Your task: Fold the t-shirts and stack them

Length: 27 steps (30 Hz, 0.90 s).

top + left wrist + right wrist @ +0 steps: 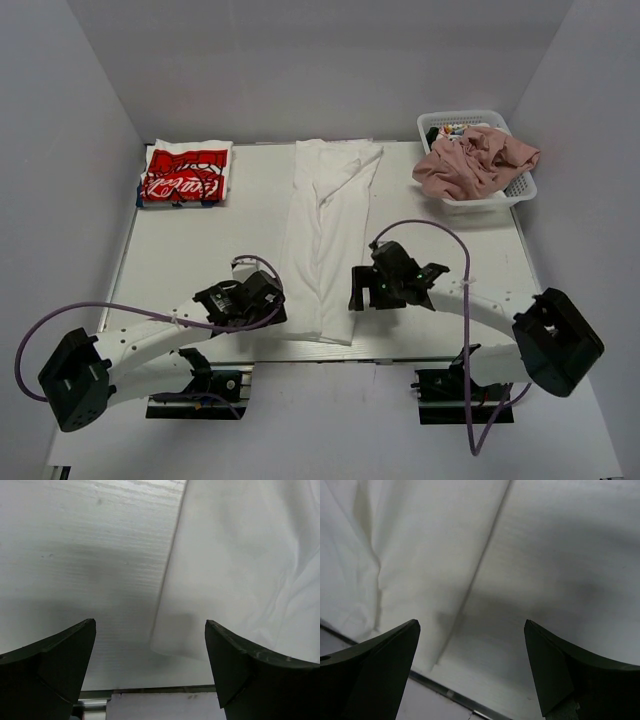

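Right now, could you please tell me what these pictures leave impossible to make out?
- Inside the basket: top view, the pink t-shirt covers most of it.
- Wording on the red-print t-shirt: top view, too small to read.
- Far end of the white t-shirt: both wrist views, cut off by the frame edges.

White bench (180,250), matte, with a faint linear grain in the wrist views. A thin metal rail (330,361) runs along its 6 o'clock edge. Plain pale grey panels enclose it: back wall (320,60) at 12 o'clock, side wall (50,180) at 9 o'clock, opposite wall (600,150) at 3 o'clock. Light is even and diffuse, and shadows are soft.
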Tool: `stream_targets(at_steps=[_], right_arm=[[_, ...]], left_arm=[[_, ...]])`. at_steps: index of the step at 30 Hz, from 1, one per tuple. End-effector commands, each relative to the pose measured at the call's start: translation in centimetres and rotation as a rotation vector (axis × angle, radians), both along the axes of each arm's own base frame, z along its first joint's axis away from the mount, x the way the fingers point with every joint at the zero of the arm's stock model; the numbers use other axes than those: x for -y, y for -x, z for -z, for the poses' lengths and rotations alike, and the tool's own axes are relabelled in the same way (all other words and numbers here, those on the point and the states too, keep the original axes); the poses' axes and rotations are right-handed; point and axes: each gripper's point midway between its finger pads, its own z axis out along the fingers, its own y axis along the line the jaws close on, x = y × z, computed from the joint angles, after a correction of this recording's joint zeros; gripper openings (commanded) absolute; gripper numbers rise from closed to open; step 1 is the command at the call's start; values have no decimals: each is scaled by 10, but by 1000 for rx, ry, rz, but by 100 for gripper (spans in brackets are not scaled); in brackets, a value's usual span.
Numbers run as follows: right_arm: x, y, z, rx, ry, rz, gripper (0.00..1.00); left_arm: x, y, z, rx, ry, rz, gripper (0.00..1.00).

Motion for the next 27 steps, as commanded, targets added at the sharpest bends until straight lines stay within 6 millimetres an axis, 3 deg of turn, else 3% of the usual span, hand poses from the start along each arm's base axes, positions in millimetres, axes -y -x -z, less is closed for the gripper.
stream_targets(at_steps=[1,7,11,12,14,17,23,25,27], right_arm=[[-21,30,-13,-44,-89,-23,90],[-36,73,-5,-149,-133,-67,90],[-42,83,3,-189,-127,-64,87],[-43,84,4,-195,-123,-69,84],[-44,89,7,-208,-113,-77,80],[-46,93,12,-223,-97,-85,72],[-47,93,14,-220,-77,-73,35],[-46,92,13,-208,-72,-68,15],[-46,91,12,-203,-67,-67,6]], left_arm=[[21,-3,4,3,105,53,96],[18,11,35,-74,121,67,83],[22,11,36,-78,148,71,65],[23,13,36,-86,155,76,52],[25,21,39,-117,164,106,46],[22,30,43,-142,178,119,45],[14,43,49,-182,169,116,50],[9,47,53,-197,154,114,52],[6,49,56,-212,140,111,52]])
